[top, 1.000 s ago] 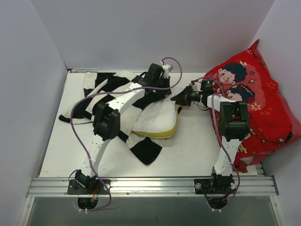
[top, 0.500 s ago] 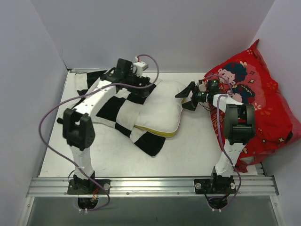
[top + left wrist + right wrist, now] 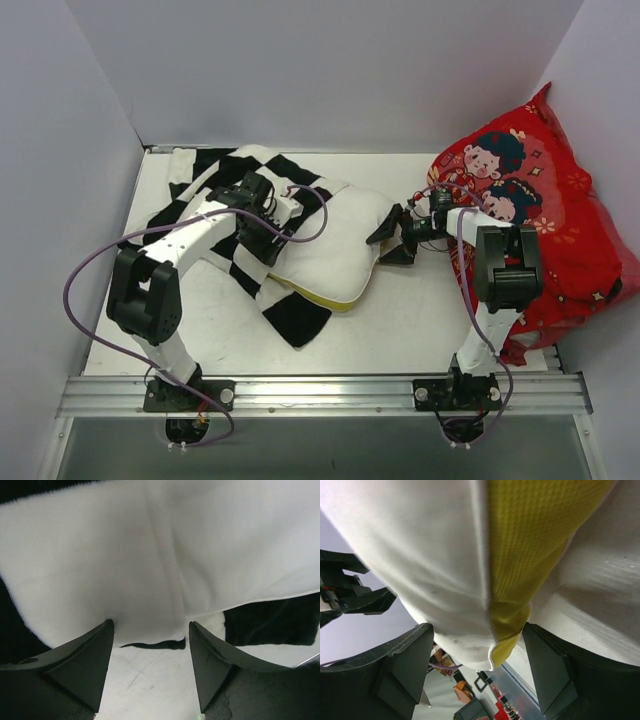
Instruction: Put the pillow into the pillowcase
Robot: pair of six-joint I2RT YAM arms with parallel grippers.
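one pillow [image 3: 335,235], one checkered pillowcase [image 3: 235,175], one red cushion [image 3: 540,220], two grippers. the pillow lies mid-table [image 3: 400,320], its left part under the pillowcase. left gripper [image 3: 150,630]: jaws spread, the pillowcase's white edge just ahead of the tips. right gripper [image 3: 477,640]: jaws spread, the pillow's yellow-banded corner between them.
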